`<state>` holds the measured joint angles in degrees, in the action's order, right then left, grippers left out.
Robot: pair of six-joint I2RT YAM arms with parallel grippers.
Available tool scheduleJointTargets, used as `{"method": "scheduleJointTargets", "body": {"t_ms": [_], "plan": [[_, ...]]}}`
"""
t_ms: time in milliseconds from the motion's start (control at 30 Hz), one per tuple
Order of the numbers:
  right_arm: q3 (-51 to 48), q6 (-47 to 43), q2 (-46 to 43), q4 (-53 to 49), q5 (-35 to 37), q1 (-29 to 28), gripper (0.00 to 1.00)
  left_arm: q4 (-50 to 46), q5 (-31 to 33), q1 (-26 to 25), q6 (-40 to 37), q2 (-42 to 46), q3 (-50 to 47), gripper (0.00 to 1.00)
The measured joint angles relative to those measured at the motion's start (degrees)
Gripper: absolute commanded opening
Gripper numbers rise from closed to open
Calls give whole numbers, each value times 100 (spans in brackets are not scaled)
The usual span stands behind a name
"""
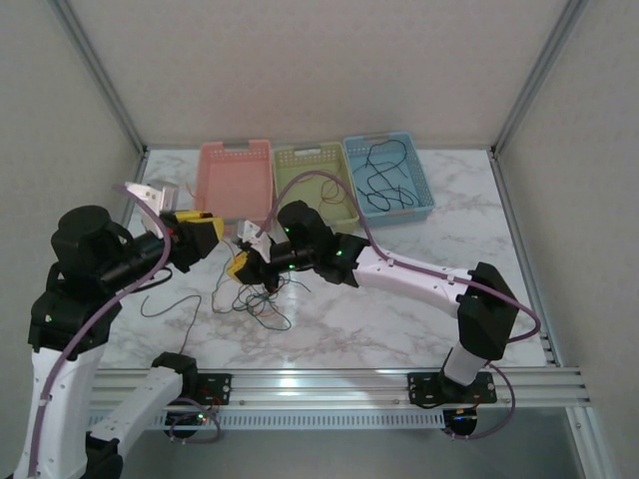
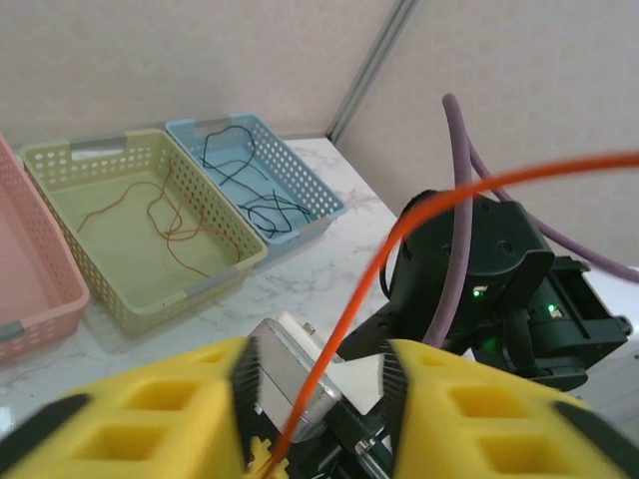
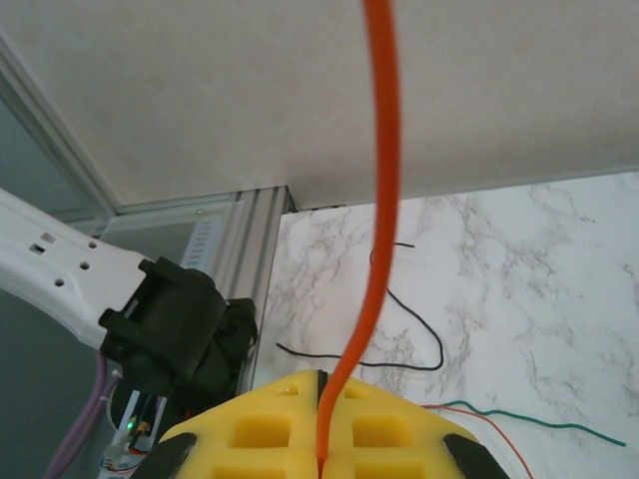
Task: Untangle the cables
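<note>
Yellow-padded right gripper (image 3: 319, 399) clamps the orange cable (image 3: 380, 150) tight; left gripper (image 2: 317, 384) stands partly open around it.

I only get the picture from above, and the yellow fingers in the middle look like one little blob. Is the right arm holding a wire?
Observer: Yes. In the right wrist view the right gripper is shut on a thin orange wire, which rises straight up from between its pads.
Operator: Is the left arm pinching it too?
Observer: No. In the left wrist view the left gripper is open. Its yellow foam fingers stand apart, and the orange wire runs through the gap between them.
</note>
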<state>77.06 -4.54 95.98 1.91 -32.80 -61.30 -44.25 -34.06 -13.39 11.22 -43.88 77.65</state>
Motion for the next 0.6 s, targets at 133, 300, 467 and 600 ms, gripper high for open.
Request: {"method": "scheduleJointTargets", "body": {"t_ms": [133,300,467,600], "plan": [[0,33,-155,-164,315,15,0,-111,350,0,-11,173,-2,100],[79,317,-619,-299,723,177,0,-317,870,0,-87,474,-118,100],[205,739,-1290,-302,1025,551,0,-487,1211,0,-7,623,-785,100],[291,1023,-1690,-302,1075,901,0,-564,1102,0,63,852,-1427,100]]}}
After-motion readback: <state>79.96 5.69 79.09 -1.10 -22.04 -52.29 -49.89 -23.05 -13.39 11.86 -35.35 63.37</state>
